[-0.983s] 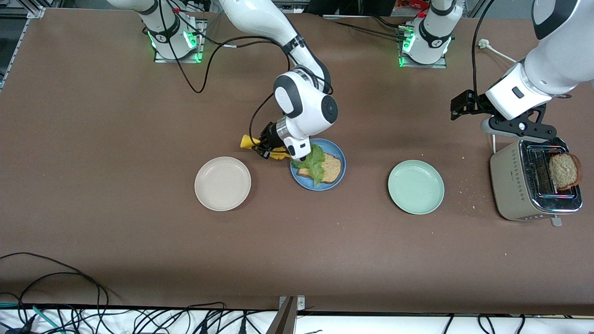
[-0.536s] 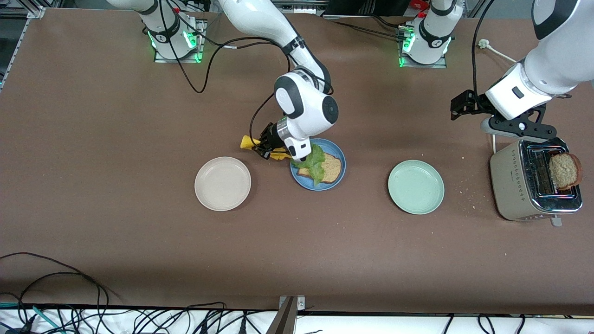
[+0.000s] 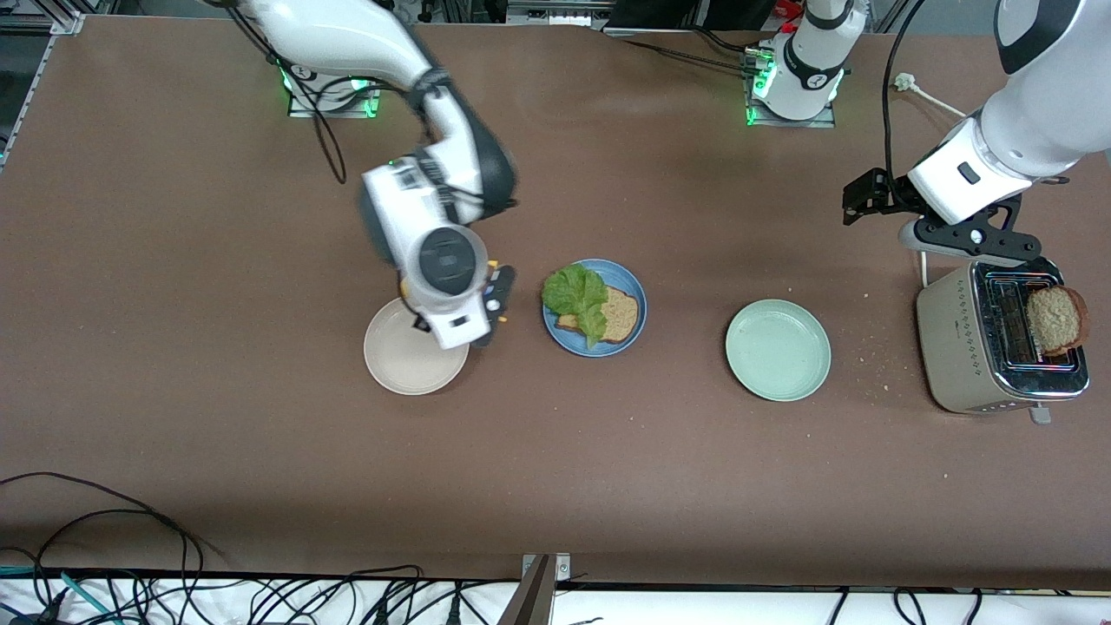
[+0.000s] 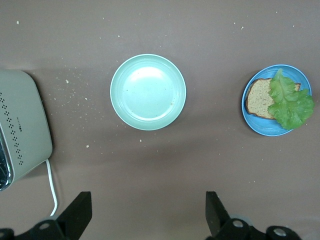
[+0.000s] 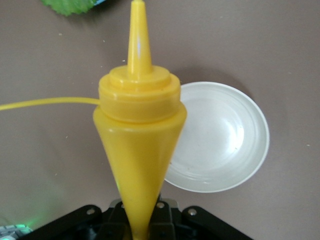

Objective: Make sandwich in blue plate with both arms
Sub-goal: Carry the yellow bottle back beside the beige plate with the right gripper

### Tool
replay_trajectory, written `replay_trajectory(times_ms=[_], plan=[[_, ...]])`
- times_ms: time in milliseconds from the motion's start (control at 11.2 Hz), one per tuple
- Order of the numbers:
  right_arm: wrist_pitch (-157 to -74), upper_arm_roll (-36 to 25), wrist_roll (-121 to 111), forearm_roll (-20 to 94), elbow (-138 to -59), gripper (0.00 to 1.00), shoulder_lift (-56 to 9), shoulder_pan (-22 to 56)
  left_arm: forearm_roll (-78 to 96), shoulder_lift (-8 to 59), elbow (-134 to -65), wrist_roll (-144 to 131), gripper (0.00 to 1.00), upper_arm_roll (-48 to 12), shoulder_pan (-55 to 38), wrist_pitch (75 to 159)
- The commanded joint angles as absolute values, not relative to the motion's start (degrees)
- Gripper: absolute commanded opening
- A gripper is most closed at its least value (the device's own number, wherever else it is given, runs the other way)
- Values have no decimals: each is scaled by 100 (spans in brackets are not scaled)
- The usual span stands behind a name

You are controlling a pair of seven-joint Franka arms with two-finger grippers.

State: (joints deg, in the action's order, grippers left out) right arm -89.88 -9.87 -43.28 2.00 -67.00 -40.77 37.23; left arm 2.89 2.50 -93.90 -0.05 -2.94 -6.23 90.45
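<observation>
Front view first: blue plate [image 3: 594, 308] sits mid-table with one brown bread slice [image 3: 618, 315] on it and a green lettuce leaf [image 3: 578, 298] laid over the slice's end toward the right arm. A beige-white plate [image 3: 408, 358] lies beside it toward the right arm's end, and a mint-green plate [image 3: 778, 350] toward the left arm's end. At the table's left-arm end stands a toaster [image 3: 998, 347] with a second bread slice [image 3: 1055, 319] propped on its top. The right gripper [image 3: 486, 299] hangs over the gap between the beige-white and blue plates, mostly hidden under its own wrist. The left gripper [image 3: 872, 201] waits in the air just beside the toaster.

Left wrist view: the left gripper [image 4: 147, 215] has its fingers [image 4: 80, 210] spread wide with nothing between them, looking down on the mint-green plate [image 4: 148, 92], the toaster's side [image 4: 22, 130] and the blue plate [image 4: 276, 100] with bread and lettuce.

Right wrist view: the right gripper [image 5: 137, 225] is clenched on the narrow end of a yellow squeeze bottle [image 5: 137, 145], whose nozzle points toward the lettuce [image 5: 75, 5]. The beige-white plate [image 5: 225, 140] lies under the bottle, partly covered by it.
</observation>
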Motion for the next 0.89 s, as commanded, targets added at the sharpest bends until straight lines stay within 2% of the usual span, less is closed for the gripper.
replay_trajectory(times_ms=[0, 179, 268, 447, 804], plan=[[-9053, 128, -5760, 990, -7005, 0, -3753, 1949, 264, 220, -9352, -70, 100, -281, -642, 8974], [-9070, 710, -6771, 1343, -7005, 0, -3832, 936, 264, 220, -9352, -70, 100, -281, -642, 8974], [-9070, 790, -7342, 1780, -7014, 0, -3936, 540, 264, 220, -9352, -70, 100, -281, -642, 8974], [-9062, 782, -8913, 2703, -7014, 0, -4296, -155, 264, 220, -9352, -70, 100, -281, -642, 8982], [-9027, 817, -11035, 3627, -6996, 0, -4929, -930, 264, 220, -9352, -70, 100, -281, -642, 8982]])
